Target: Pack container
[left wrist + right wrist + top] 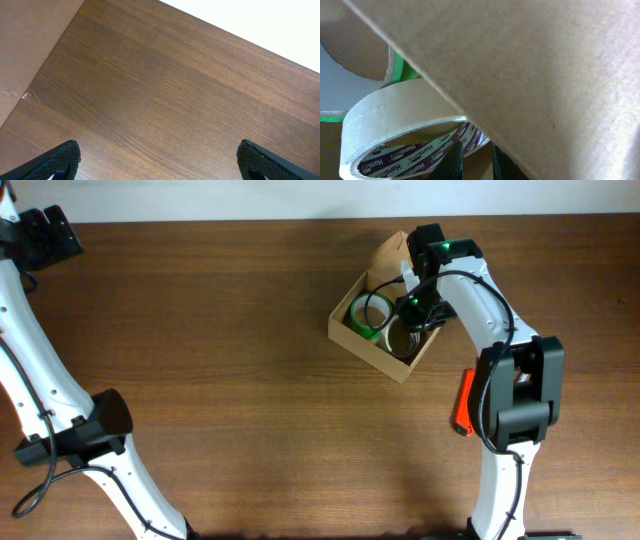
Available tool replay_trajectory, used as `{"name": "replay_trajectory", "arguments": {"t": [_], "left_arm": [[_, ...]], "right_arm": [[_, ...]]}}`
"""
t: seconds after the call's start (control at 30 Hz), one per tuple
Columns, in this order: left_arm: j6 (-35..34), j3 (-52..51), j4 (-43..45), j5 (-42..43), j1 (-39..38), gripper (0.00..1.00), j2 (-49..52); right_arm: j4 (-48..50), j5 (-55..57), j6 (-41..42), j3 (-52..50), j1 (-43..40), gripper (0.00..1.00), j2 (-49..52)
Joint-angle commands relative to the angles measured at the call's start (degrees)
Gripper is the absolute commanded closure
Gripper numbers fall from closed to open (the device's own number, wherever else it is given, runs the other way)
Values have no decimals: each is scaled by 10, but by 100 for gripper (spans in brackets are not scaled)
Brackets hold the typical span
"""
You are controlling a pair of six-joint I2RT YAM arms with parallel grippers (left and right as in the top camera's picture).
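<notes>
The right pincer (477, 162) is inside the container (368, 352), its dark fingertips (452, 159) set a narrow gap apart; whether they clamp anything cannot be told. Touching or just beside them lies a cream tape roll (395, 125), whose purple core carries repeated white lettering beginning "Hansm"; the remaining letters are unclear. A green tape roll (362, 315) lies behind it, on the container's left side. The container's flap lid (390, 250) stands raised on the side away from the robot, overhanging the pincer closely. The container stands right of centre on the counter (250, 380), near the far edge. Open wood extends left of the container. Well left of the container, the left pincer (157, 155) is fully spread over bare wood, holding nothing.
</notes>
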Motion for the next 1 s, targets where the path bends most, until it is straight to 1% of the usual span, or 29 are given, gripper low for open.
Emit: {"name": "replay_trajectory", "arguments": {"t": [0.0, 0.23, 0.37, 0.43, 0.5, 0.53, 0.57, 0.97], "left_arm": [[5, -2, 0, 5, 2, 0, -17], [5, -2, 0, 6, 2, 0, -17], [5, -2, 0, 5, 2, 0, -17], [5, -2, 0, 5, 2, 0, -17], [5, -2, 0, 5, 2, 0, -17], [5, -2, 0, 5, 2, 0, -17], [5, -2, 0, 5, 2, 0, -17], [5, -2, 0, 5, 2, 0, -17]], "right_arm": [[-4, -11, 4, -2, 0, 81, 6], [-11, -20, 2, 23, 14, 80, -5], [-38, -32, 0, 85, 21, 81, -8], [-55, -32, 0, 118, 25, 84, -8], [-71, -32, 0, 143, 33, 90, -8], [-78, -32, 1, 151, 36, 94, -8], [-84, -32, 1, 159, 41, 96, -8], [-89, -14, 5, 147, 83, 96, -8]]}}
